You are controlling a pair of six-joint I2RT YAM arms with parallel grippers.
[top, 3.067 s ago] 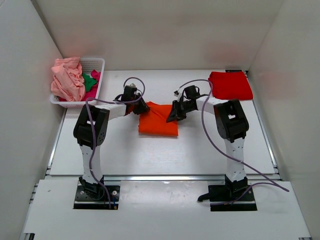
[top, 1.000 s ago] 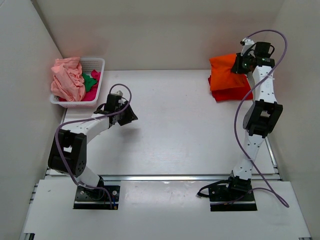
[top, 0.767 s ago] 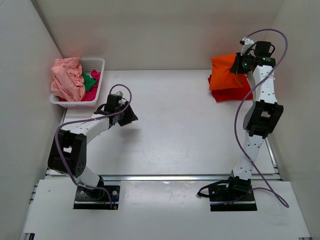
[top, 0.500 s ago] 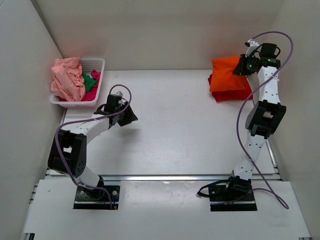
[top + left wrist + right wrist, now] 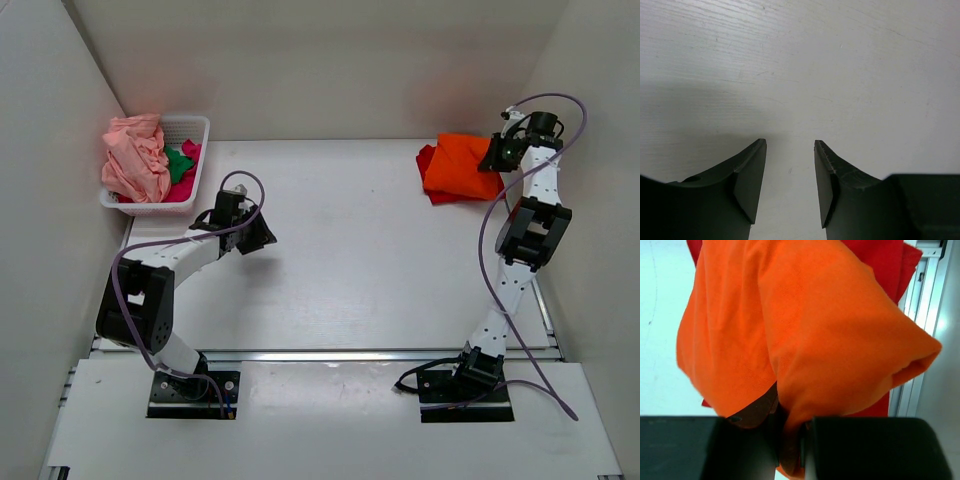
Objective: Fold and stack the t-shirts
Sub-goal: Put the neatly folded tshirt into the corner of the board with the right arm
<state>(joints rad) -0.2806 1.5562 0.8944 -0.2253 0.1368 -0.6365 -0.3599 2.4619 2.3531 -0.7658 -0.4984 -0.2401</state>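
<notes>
**A:** Where was the orange t-shirt (image 5: 462, 165)?

**B:** Far across the surface (image 5: 340, 260) from the basket (image 5: 203, 124), draped over the red t-shirt (image 5: 428, 160), whose edge peeked out on the side facing the basket. The right gripper (image 5: 790, 422) pinched one bunched fold (jaws nearly pressed together on the cloth).

**A:** And the left gripper (image 5: 790, 155)?

**B:** Near the basket, just off its front corner, jaws spread over bare surface, gripping nothing.

**A:** What sat in the basket?

**B:** A crumpled pink t-shirt (image 5: 135, 160) heaped over the rim, with a green t-shirt (image 5: 180, 163) and a magenta t-shirt (image 5: 190, 150) beside it.
</notes>
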